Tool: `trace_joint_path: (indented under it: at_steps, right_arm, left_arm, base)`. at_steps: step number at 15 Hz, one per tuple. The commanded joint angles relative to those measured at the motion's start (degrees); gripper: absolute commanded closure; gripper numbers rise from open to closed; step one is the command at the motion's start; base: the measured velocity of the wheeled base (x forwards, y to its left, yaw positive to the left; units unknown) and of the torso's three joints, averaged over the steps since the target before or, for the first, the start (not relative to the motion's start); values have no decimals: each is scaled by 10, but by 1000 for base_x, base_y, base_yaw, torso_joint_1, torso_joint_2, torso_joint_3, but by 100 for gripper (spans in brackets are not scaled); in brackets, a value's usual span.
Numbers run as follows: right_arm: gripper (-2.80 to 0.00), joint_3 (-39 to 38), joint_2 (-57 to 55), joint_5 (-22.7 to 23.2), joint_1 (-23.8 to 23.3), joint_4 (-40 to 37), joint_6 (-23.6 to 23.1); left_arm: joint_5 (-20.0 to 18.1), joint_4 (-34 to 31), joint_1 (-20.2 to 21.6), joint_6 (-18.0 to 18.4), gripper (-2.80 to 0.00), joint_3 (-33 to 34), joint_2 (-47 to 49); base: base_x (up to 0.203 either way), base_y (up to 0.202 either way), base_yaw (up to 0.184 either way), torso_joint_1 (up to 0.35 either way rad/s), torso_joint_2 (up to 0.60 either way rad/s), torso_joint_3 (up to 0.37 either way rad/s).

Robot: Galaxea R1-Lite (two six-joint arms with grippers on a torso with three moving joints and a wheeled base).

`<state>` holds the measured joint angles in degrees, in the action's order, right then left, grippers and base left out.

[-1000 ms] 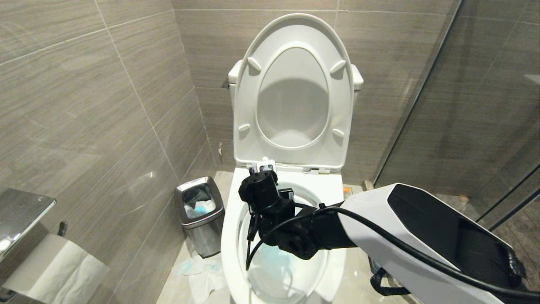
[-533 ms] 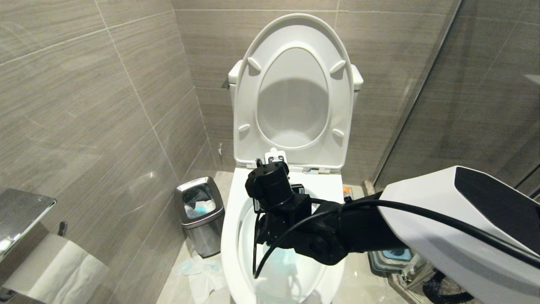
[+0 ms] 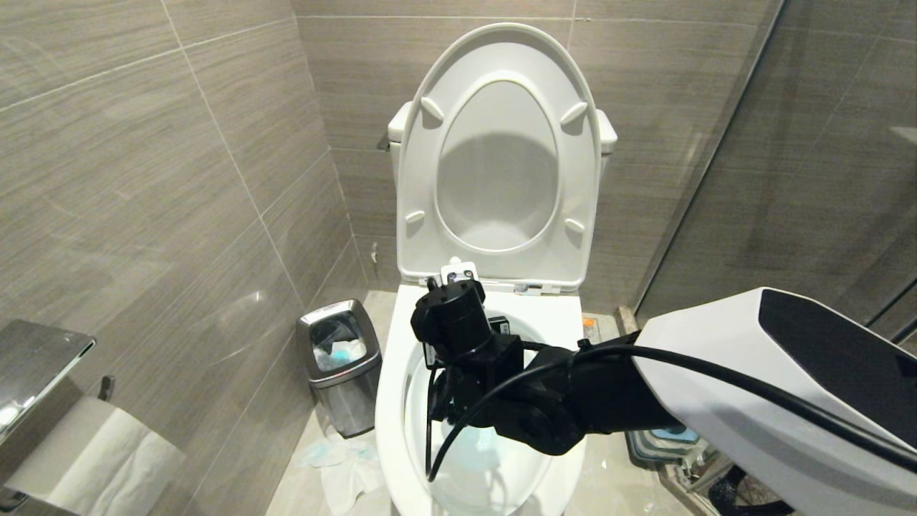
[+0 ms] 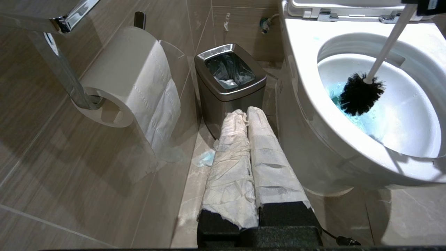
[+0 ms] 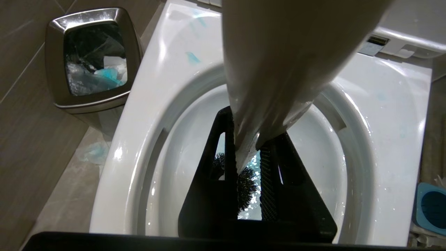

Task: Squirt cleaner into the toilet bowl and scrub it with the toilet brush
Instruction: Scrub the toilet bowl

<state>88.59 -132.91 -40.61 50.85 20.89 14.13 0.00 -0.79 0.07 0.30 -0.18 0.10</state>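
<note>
right pincer (image 5: 249, 164) clamped on toilet brush (image 4: 361, 93) handle has swung back left across the toilet bowl (image 4: 306, 87), bristles in blue cleaner (image 4: 352, 118), scrub stroke ongoing; left pincer (image 4: 247, 115) closed, parked

A: What moved in the last second?
B: The right arm (image 3: 752, 387). Its white forearm swung right toward 3 o'clock, uncovering a blue holder (image 3: 670, 434) on the floor.
A: And the right pincer (image 5: 249, 167)?
B: It slid toward the hinges at 12 o'clock, then eased slightly back toward 7 o'clock over the toilet bowl (image 3: 390, 401).
</note>
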Motion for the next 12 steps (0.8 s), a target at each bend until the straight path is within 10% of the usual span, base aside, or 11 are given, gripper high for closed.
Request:
trace_joint_path:
  at_steps: [1,12]
  right_arm:
    - [0,28,-28,1,-1,1,-2]
    - [0,187,-127,10,-30,-14,-30]
  left_arm:
    - [0,0,0,0,0,0,1]
    - [0,0,0,0,0,0,1]
  base:
    - [0,0,0,0,0,0]
    - [0,0,0,0,0,0]
